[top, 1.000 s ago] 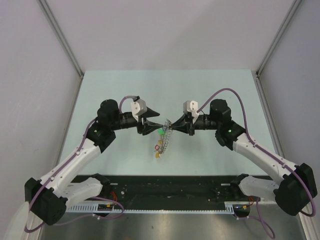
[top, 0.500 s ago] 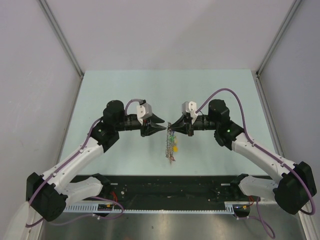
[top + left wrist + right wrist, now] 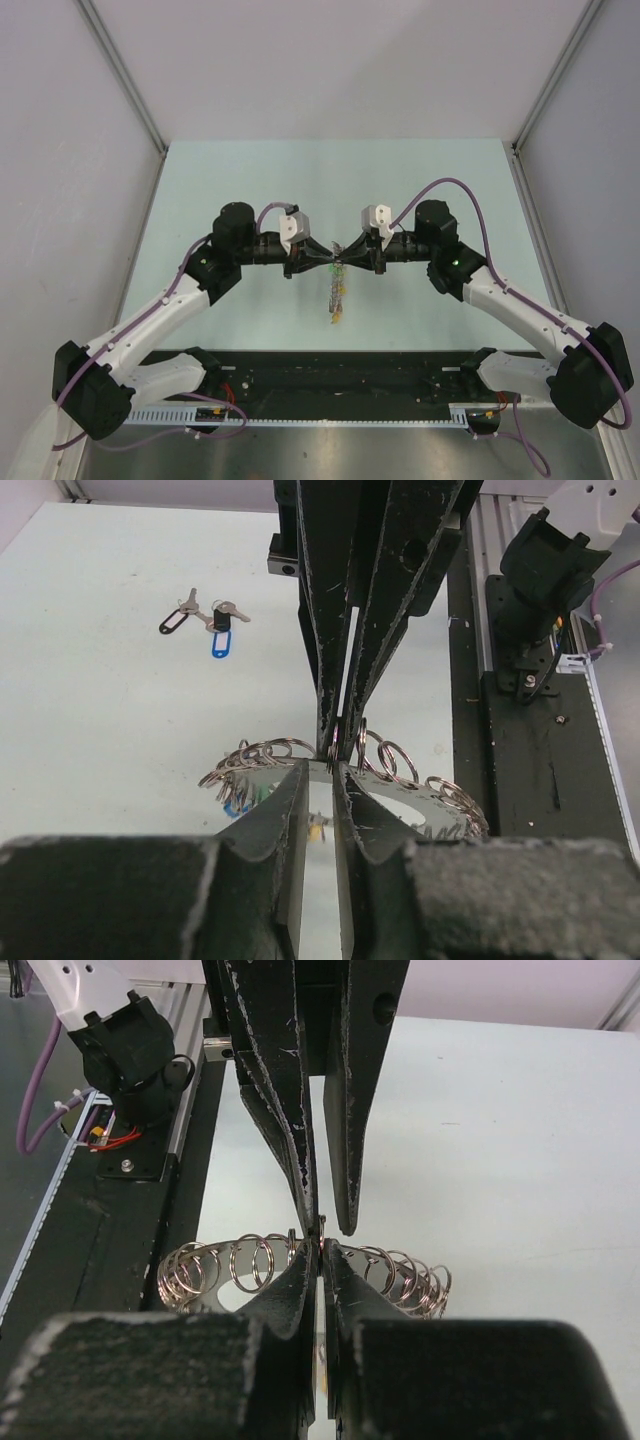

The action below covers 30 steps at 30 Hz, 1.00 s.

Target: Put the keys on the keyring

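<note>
The keyring (image 3: 337,295) hangs above the table's middle, strung with many small rings and coloured tags. My right gripper (image 3: 346,262) is shut on its top; in the right wrist view its tips (image 3: 320,1252) pinch the silver band (image 3: 241,1266). My left gripper (image 3: 327,259) faces it tip to tip. Its fingers (image 3: 320,770) straddle the band (image 3: 394,789) with a narrow gap still between them, so it is open. Two loose keys (image 3: 215,620), one with a black tag and one with a blue tag, lie on the table beyond; the top view does not show them.
A black rail (image 3: 340,375) with the arm bases runs along the table's near edge. An arm base (image 3: 530,600) and cabling stand to the right in the left wrist view. Grey walls close in the table's left, right and far sides.
My left gripper has moved right until it meets the right gripper, and its jaws have narrowed. The keyring has swung from a slant to hang straight down. The right arm has barely moved.
</note>
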{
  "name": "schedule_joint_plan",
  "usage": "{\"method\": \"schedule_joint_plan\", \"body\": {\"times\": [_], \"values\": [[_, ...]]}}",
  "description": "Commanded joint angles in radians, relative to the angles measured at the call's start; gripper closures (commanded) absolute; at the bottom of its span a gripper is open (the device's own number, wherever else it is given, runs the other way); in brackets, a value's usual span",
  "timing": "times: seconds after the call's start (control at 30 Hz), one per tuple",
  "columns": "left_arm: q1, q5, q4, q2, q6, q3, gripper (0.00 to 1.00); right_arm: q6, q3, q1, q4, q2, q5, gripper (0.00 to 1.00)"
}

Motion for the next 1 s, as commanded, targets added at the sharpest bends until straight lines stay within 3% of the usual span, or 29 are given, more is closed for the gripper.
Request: {"method": "schedule_joint_plan", "body": {"times": [0.0, 0.33, 0.47, 0.63, 0.8, 0.97], "values": [[-0.008, 0.016, 0.01, 0.005, 0.016, 0.016, 0.81, -0.02, 0.015, 0.012, 0.071, -0.009, 0.0, 1.0], [-0.029, 0.04, -0.087, 0.031, 0.075, 0.052, 0.87, -0.089, 0.044, 0.051, -0.001, 0.01, 0.013, 1.0], [-0.041, 0.062, -0.118, 0.038, 0.099, 0.063, 0.99, -0.131, 0.07, 0.073, -0.074, 0.03, 0.02, 1.0], [-0.06, 0.059, -0.138, 0.046, 0.108, 0.067, 0.99, -0.151, 0.09, 0.09, -0.116, 0.039, 0.044, 0.99], [-0.058, -0.018, 0.009, -0.04, 0.029, -0.018, 1.0, -0.128, 0.09, 0.067, -0.15, -0.001, 0.084, 0.87], [-0.058, -0.047, 0.079, -0.101, -0.013, -0.069, 1.0, -0.121, 0.088, 0.05, -0.199, -0.027, 0.098, 0.81]]}}
